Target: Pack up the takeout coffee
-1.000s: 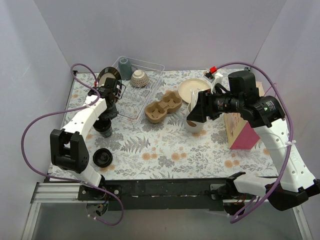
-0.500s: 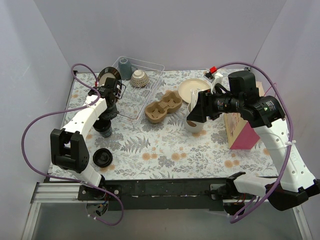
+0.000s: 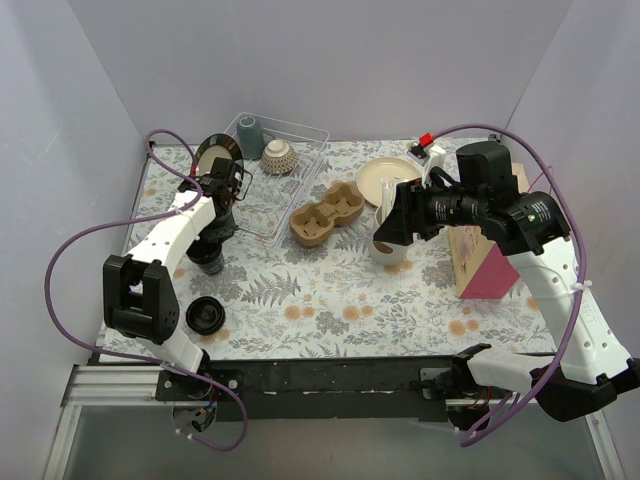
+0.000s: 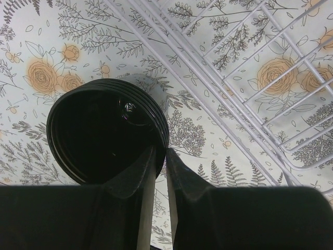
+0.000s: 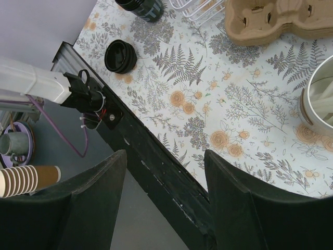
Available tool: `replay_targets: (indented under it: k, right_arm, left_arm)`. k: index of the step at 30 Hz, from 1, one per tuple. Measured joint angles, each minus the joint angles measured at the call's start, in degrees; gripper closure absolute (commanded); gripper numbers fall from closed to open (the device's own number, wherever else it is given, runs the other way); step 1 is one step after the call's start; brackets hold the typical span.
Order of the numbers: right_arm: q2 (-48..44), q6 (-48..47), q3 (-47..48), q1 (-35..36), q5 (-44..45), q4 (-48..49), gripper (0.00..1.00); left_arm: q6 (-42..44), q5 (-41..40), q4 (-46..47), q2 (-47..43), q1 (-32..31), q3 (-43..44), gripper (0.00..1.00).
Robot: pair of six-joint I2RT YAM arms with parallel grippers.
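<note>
An open stack of nested black cups or lids stands at the left of the table; its top fills the left wrist view (image 4: 104,135) and it shows at the top of the right wrist view (image 5: 141,6). My left gripper (image 3: 215,230) hangs just above it, jaws together but for a thin slit (image 4: 160,156), the tips at the stack's right rim. I cannot tell if they touch it. My right gripper (image 3: 385,235) is wide open and empty (image 5: 165,156), held high beside an open white cup (image 3: 390,248). That cup (image 5: 318,101) has no lid.
A brown pulp cup carrier (image 3: 325,212) lies mid-table. A small stack of black lids or cups stands front left. A clear wire rack (image 3: 290,175) holds a grey ceramic cup (image 3: 247,135) and a woven bowl (image 3: 277,156). A cream plate (image 3: 385,180) and a pink bag (image 3: 485,262) stand at the right.
</note>
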Motion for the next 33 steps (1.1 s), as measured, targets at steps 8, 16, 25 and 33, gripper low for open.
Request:
replay_targets:
  k: [8, 16, 25, 33]
  right_arm:
    - [0.0, -0.13, 0.0, 0.0, 0.02, -0.02, 0.31]
    - [0.0, -0.17, 0.0, 0.0, 0.22, -0.04, 0.31]
    - [0.0, -0.17, 0.0, 0.0, 0.22, -0.04, 0.31]
    - [0.0, -0.15, -0.35, 0.0, 0.2, -0.28, 0.31]
  left_arm:
    - [0.17, -0.11, 0.11, 0.46, 0.0, 0.02, 0.81]
    - [0.13, -0.15, -0.35, 0.48, 0.0, 0.94, 0.88]
    - [0.13, -0.31, -0.48, 0.48, 0.0, 0.98, 0.99]
    - [0.04, -0.7, -1.57, 0.48, 0.0, 1.62, 1.0]
